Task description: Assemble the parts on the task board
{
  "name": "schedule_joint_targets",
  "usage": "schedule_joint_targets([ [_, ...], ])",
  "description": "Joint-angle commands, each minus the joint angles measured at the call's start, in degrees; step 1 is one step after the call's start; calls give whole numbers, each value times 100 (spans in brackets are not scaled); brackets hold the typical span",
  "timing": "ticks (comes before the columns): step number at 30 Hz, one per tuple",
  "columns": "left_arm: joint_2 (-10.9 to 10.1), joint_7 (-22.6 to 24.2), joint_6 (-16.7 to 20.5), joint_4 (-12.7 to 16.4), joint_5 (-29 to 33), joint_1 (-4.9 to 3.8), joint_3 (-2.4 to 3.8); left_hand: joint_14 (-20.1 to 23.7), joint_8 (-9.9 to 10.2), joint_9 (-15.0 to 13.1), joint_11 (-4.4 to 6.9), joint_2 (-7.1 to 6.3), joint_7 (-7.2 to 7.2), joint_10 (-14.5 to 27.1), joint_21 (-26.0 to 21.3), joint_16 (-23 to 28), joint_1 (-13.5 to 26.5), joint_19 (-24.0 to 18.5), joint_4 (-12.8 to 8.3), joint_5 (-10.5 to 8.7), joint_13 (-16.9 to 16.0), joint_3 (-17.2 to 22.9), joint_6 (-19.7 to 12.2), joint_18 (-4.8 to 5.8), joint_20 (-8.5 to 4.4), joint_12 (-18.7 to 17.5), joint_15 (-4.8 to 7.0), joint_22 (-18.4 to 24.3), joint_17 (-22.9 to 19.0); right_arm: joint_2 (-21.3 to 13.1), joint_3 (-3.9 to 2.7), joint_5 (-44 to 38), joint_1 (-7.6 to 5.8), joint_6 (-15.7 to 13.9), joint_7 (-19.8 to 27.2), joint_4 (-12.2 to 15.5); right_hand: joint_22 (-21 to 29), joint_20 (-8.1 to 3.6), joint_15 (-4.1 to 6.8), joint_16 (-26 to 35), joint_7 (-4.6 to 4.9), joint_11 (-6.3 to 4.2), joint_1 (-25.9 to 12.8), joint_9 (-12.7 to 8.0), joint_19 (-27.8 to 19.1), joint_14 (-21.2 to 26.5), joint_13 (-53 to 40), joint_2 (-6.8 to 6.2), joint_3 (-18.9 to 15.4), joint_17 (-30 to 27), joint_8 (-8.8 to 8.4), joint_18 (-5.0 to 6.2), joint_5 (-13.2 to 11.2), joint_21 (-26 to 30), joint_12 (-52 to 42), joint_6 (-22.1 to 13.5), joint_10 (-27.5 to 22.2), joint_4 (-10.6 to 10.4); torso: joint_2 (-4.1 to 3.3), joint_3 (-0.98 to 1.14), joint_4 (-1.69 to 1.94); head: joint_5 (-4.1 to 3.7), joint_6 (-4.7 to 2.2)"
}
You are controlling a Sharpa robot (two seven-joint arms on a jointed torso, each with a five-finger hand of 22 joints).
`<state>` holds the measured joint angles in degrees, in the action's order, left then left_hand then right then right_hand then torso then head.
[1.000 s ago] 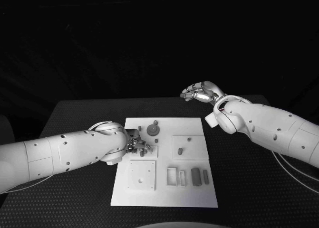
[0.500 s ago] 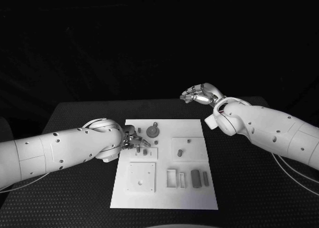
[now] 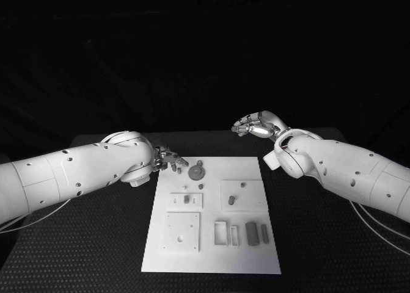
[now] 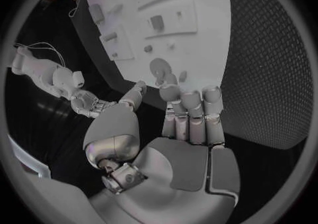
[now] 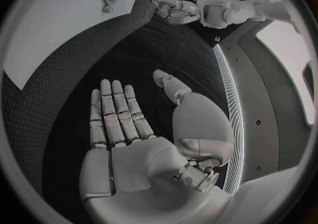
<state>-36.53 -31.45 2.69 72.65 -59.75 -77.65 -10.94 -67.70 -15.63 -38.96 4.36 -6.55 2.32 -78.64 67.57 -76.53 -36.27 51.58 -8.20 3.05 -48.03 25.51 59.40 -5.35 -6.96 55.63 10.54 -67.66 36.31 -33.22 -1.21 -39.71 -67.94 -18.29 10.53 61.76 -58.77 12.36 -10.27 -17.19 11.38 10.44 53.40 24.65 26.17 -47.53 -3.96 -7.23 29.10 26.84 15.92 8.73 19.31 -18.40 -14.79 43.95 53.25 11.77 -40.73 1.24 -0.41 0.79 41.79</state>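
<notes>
The white task board lies in the middle of the black table. Grey parts sit on it: a gear at the far end, a short peg standing in a small plate, another peg in the square to its right, and bars beside empty white frames near the front. My left hand hovers at the board's far left corner, fingers apart and holding nothing; the left wrist view shows its fingers over the gear. My right hand is raised beyond the far right corner, its fingers straight and empty.
A square plate with small holes takes the board's near left. Black textured table surrounds the board on all sides. The right forearm reaches over the table's right side.
My left hand has drawn back from the small plate toward the board's far left corner, uncovering the short peg standing there. The right hand has hardly moved.
</notes>
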Motion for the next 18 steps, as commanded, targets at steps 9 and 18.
schedule_joint_targets([
  [9, 675, 258, -289, -1240, -109, -2, -9, 18, 62, -4, -90, 123, 82, 35, -6, 66, -86, -79, -48, -14, 36, -31, -208, -48, -808, -62, -93, 61, -38, 11, -3, 21, 4, 60, 52, 4, -17, -11, -23, 22, 90, 12, 42, -12, -51, 18, 7, 21, -39, -8, 25, -78, 35, 36, 28, -41, 38, -1, -13, -2, -4, 69, -46],
  [18, 972, 409, -472, -1801, -358, 131, -20, 26, 62, -17, -106, 202, 97, 51, 2, 75, -129, -96, -82, -12, 47, -42, -241, -47, -791, -67, -109, 83, -48, -6, -3, 43, 3, 47, 52, 29, -27, -12, -22, 24, 82, 2, 43, -13, -57, 22, 7, 24, -43, -12, 28, -82, 35, 40, 35, -38, 42, -1, -37, -6, -28, 84, -67],
])
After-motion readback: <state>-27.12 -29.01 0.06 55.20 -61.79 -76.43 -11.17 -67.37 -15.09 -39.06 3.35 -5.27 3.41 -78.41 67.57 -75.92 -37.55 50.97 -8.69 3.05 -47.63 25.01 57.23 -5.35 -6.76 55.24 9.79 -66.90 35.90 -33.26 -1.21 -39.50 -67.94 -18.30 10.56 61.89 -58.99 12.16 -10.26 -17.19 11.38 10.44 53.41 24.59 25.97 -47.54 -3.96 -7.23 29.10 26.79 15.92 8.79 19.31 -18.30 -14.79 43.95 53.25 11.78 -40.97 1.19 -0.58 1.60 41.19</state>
